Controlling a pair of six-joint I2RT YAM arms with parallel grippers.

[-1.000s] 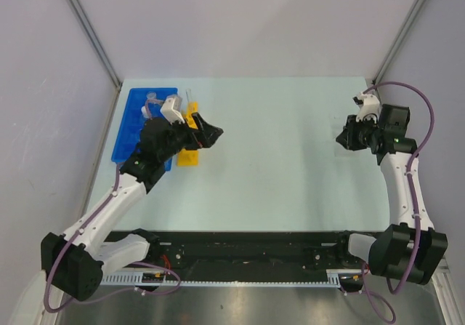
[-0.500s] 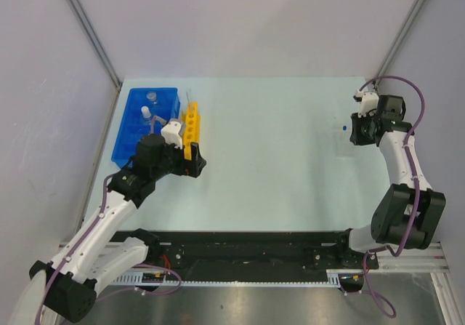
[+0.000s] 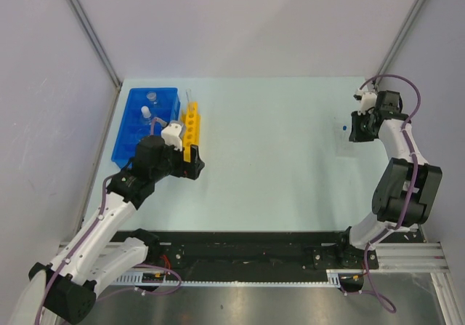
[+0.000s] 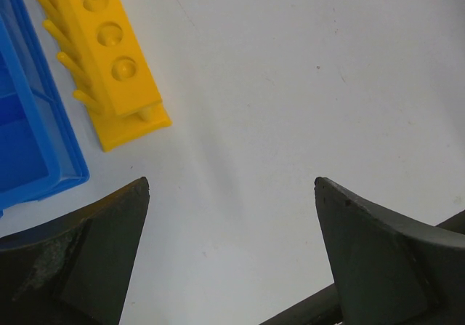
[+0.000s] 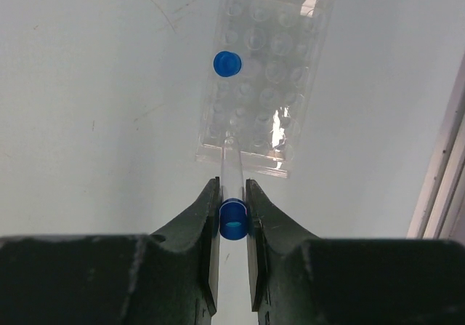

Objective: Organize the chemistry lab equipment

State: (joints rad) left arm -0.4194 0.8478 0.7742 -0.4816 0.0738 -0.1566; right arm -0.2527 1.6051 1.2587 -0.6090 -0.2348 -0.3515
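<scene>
Blue-capped thin clear tube [image 5: 231, 161] pinched at its cap end between the black fingers of the right gripper [image 5: 232, 194], tip over the rim of a clear flat slide [image 5: 272, 70] moulded with rows of round dimples; tiny round blue cap [image 5: 227, 63] on that slide. Right arm folded sharply, wrist near the right edge of the pale table [image 3: 276, 158]. Left arm stretched diagonally toward the middle of the table; left gripper [image 4: 232, 187] spread wide over bare surface, near the end of the yellow holed tube rack [image 4: 109, 41], beside the glossy blue compartmented plastic tray [image 4: 22, 121].
</scene>
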